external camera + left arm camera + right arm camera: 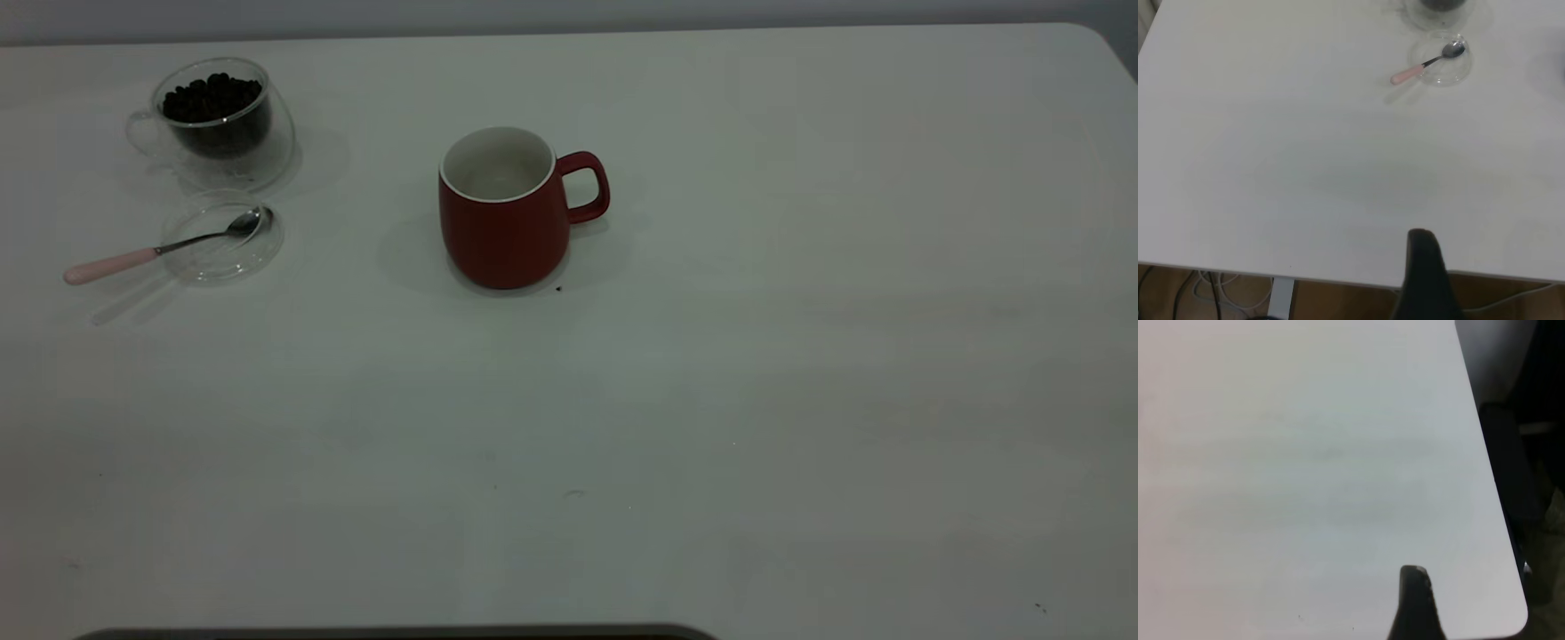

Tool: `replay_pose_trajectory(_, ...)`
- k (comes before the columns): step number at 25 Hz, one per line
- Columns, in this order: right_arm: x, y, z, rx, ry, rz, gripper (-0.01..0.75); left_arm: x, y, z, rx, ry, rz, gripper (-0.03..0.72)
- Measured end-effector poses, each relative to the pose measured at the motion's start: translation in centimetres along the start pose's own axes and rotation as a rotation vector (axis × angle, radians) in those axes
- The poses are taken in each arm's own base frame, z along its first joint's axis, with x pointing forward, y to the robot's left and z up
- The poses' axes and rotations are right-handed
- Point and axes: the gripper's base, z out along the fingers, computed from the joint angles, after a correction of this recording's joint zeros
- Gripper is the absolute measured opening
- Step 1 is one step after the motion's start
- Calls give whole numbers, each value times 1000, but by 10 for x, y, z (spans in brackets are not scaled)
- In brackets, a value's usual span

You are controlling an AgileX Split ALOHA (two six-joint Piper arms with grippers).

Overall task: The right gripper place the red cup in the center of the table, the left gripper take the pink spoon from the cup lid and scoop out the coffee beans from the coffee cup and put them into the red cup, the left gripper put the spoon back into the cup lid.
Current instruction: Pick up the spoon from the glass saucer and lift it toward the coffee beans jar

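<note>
Across the clear glass cup lid (pixel 222 238) we see the pink-handled metal spoon (pixel 164 249), light and slippery; we judge its handle best; neither gripper's opening is visible.

I think I am working in a lab or test room, not a real kitchen. The table (pixel 800 356) is large, plain and white with rounded corners, and it stands before a bare grey wall (pixel 533 13). In the left wrist view I see loose cables (pixel 1211 293) on a brown floor (pixel 1338 300) under the table edge. Only a few props are laid out, like the coffee cup (pixel 218 124) and the red cup (pixel 504 213).
</note>
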Motion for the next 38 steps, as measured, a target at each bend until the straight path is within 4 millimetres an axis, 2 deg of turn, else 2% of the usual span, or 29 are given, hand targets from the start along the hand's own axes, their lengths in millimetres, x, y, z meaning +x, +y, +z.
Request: replay_pose_trajectory(38,1,2,-2,-17,-16,-1,589,0,0,0,0,0,-2,589)
